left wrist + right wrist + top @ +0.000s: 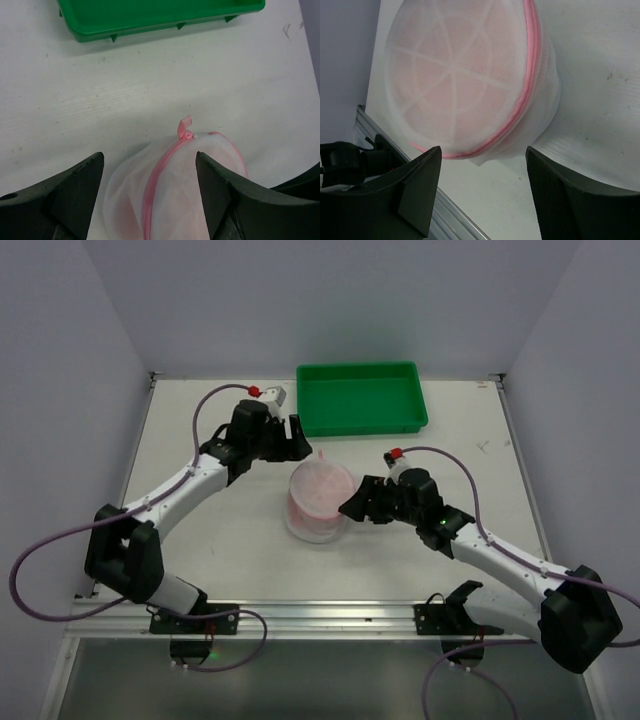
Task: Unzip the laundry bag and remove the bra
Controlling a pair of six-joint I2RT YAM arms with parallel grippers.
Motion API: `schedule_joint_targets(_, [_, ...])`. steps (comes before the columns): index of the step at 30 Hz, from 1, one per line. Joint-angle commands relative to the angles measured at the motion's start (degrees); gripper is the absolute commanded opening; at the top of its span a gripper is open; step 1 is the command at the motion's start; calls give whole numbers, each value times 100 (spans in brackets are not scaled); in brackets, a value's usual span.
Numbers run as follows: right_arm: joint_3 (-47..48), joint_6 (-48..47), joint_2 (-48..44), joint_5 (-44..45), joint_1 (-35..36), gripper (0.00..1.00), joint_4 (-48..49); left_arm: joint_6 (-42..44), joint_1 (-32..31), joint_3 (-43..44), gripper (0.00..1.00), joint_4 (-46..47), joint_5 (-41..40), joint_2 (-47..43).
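— Grippers?
— Left gripper and right gripper: matte black fingers spread wide, gripping nothing.
— The laundry bag?
— One round white mesh drum, pink zipper done up, on the table between them. The pale pink bra shows inside. One green plastic tray sits behind.

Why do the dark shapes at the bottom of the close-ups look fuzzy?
Left wrist view: the fingers sit too near the lens, so they are soft-edged; right wrist view: same, while the laundry bag looks sharper; top view: even light, faint shadows.
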Motion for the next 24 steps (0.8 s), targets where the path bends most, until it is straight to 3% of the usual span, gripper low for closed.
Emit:
schedule_joint_targets(1, [183,238,161,251,60,70,562,374,35,484,77,274,685,640])
schedule_joint_targets(6, [279,247,459,234,51,70,615,94,35,424,56,398,1283,1160])
schedule_joint_targets(10, [551,-68,731,313,51,69,378,-161,27,-454,35,661,1126,546])
schedule_joint_targets(13, [867,-480,925,497,51,68,158,-521,27,-1385,25,784,942,-444])
schedule_joint_targets(16, [1333,-902,1171,647,42,68,-53,-890,-8,-2308,24,855,774,-1201])
schedule_joint_targets(19, [1860,-1237,1654,253,42,68,-246,-1400,-96,-3212,24,1056,809,-1887])
schedule_joint_targets(23, [2756,-1546,2348,-424,51,62,-440,-2120,-281,-3812,27,1268,853,-2706])
schedule_joint_targets(24, [2880,-1624,2550,-669,51,61,-484,-2191,-316,-3874,32,1268,810,-2855])
